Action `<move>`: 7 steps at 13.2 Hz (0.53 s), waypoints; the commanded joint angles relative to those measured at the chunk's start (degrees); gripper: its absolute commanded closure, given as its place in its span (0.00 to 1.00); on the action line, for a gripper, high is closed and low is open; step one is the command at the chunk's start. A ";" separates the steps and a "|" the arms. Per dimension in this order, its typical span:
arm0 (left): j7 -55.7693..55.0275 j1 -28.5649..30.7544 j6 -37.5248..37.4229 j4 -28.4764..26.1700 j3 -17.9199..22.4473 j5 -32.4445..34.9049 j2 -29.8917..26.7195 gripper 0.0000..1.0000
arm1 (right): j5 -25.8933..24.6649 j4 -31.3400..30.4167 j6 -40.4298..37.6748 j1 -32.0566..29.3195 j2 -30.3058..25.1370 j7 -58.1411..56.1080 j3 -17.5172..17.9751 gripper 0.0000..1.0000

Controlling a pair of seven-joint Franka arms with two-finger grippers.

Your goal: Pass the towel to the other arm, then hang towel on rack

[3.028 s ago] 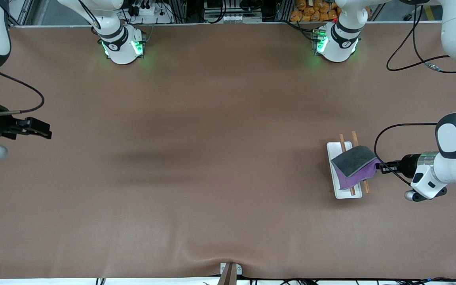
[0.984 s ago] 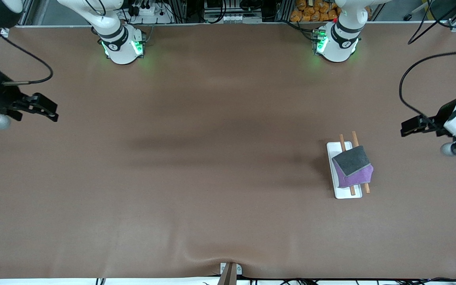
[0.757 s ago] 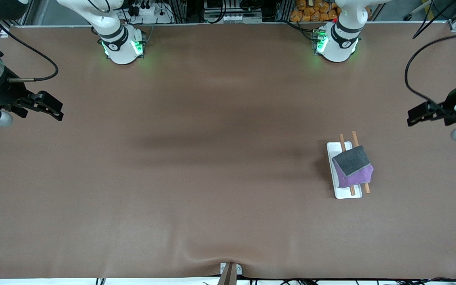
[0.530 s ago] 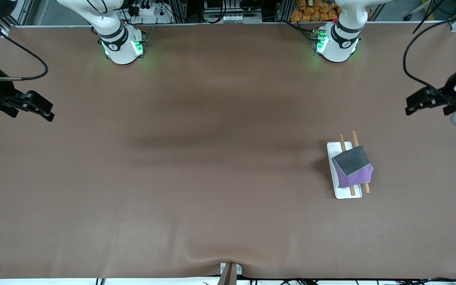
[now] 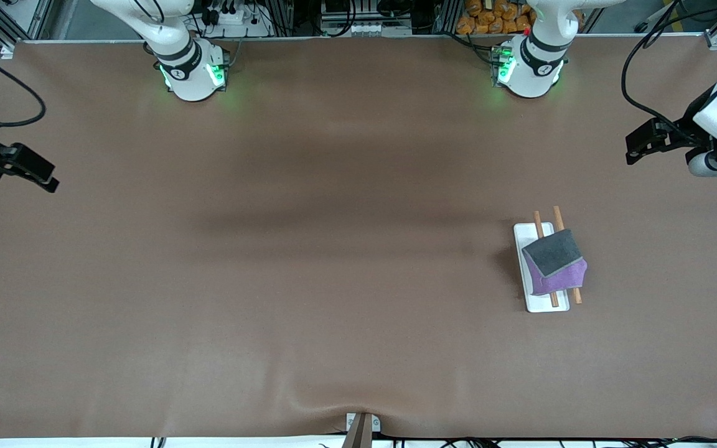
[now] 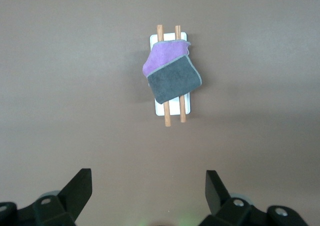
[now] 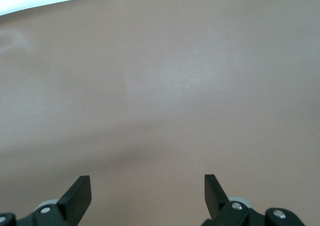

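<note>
On the rack [image 5: 540,267], toward my left arm's end of the counter [image 5: 333,280], the towel [image 5: 554,261] drapes both rods, hiding their middles. My left gripper [image 5: 635,146] and right gripper [image 5: 44,177] hover over bare counter, fingers [image 6: 80,188] wide apart, empty.

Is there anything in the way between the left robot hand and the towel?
Nothing visible. The open left gripper is up over bare table, and the towel already hangs across the rack.
</note>
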 commanded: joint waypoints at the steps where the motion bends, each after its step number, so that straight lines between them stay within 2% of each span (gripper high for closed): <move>1: 0.76 -0.57 -0.19 -3.63 0.87 -1.09 -3.93 0.00 | 1.01 1.18 -0.97 -0.81 0.14 -0.47 0.78 0.00; 6: -0.20 -1.10 -2.74 -3.72 1.05 -1.79 -4.90 0.00 | 1.01 1.18 -0.97 -0.72 0.14 -0.65 0.96 0.00; 7: -0.20 -1.54 -3.35 -3.63 2.35 -1.88 -4.90 0.00 | 1.01 1.18 -0.97 -0.72 0.14 -0.73 1.04 0.00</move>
